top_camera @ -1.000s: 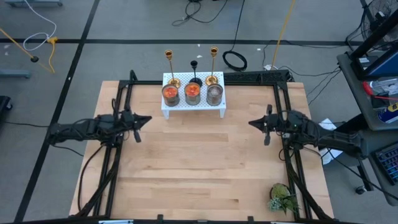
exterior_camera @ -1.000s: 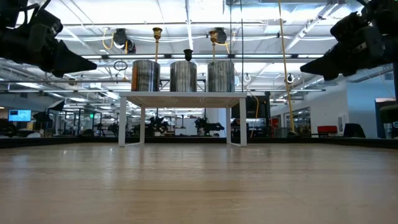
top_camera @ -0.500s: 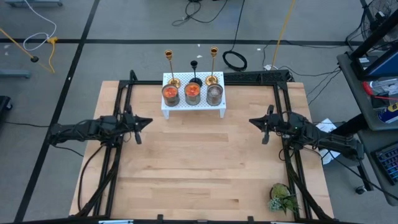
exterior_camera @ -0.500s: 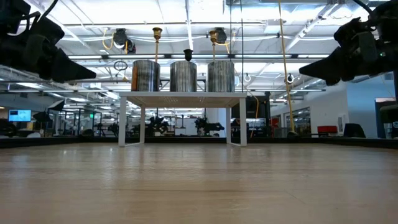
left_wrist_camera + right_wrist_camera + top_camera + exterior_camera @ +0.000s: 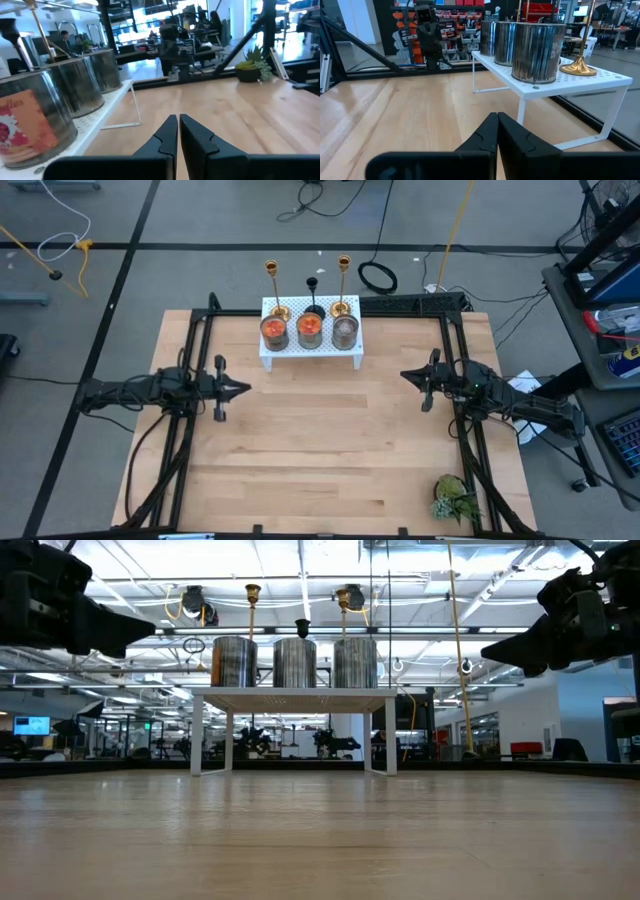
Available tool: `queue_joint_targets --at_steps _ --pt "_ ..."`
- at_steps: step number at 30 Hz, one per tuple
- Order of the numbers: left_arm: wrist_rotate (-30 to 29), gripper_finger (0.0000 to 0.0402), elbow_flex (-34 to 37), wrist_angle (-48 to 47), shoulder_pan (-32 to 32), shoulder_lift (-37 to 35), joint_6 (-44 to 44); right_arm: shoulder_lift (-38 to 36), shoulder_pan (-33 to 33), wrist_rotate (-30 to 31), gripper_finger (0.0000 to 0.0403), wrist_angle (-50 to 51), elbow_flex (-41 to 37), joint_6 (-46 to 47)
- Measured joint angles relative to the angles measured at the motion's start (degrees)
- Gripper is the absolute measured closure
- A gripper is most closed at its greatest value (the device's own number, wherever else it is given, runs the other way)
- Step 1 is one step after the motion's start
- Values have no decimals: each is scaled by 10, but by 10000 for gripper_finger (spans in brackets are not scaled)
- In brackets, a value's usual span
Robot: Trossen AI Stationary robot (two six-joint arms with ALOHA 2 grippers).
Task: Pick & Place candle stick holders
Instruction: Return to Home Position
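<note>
Behind the tins [image 5: 295, 662], candle stick holders [image 5: 253, 595] show tops, stems and bases.

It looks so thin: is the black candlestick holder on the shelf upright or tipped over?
Upright: the black candle stick holder stands on the white shelf, its top rising above the middle tin.

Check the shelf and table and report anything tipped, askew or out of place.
Nothing stands out. The three candle stick holders stand upright at the back of the white shelf, behind three tin candles in a row. The potted plant sits at a table corner. Left gripper and right gripper are shut, clear of the shelf.
</note>
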State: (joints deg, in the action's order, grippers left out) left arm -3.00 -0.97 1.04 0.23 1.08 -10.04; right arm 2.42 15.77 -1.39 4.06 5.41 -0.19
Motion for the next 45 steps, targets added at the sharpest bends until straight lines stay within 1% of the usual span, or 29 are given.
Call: queue_joint_targets --at_steps 4,8,11,16,19,45 --pt "2 386 0 -3 0 0 8 0 0 -1 400 -15 -9 4" --pt "2 398 0 -4 0 0 57 0 0 -1 400 -64 -44 8" --pt "2 394 0 -3 0 0 76 1 0 2 399 -56 -45 18" --pt "1 372 1 8 0 0 74 0 0 2 399 -57 -45 22" --pt "0 366 2 15 0 0 74 1 0 12 399 -57 -45 32" --pt "0 364 1 21 0 0 73 1 0 13 399 -60 -46 40"
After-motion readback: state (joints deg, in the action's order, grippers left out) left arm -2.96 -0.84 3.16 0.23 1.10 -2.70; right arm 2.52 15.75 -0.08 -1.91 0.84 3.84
